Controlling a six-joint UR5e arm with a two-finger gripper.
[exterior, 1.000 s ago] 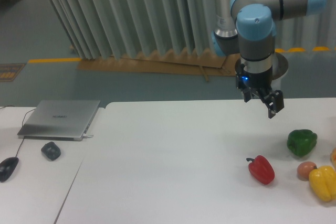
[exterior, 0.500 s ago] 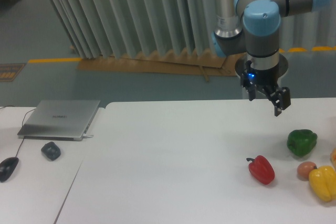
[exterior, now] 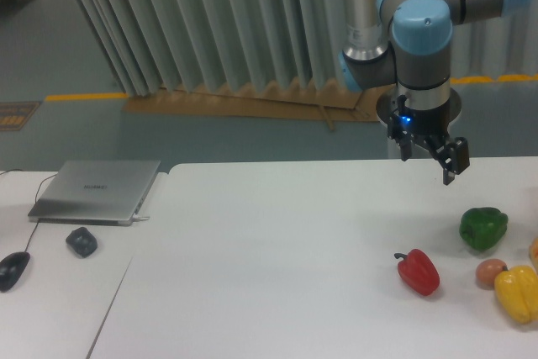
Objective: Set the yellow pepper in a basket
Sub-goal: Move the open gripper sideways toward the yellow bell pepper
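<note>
The yellow pepper (exterior: 517, 293) lies at the table's right edge, glossy and lobed, touching a small orange-tan ball (exterior: 490, 273) on its left. My gripper (exterior: 430, 160) hangs in the air well above and behind it, over the far right part of the table, open with nothing between its fingers. No basket is in view.
A green pepper (exterior: 483, 228) sits behind the yellow one and a red pepper (exterior: 419, 271) lies to its left. An orange object (exterior: 535, 251) peeks in at the right edge. On the left are a closed laptop (exterior: 97, 191), a dark lump (exterior: 81, 241) and a mouse (exterior: 12, 270).
The gripper has drifted to the right and slightly up, about two centimetres over the second. The peppers have not moved.
</note>
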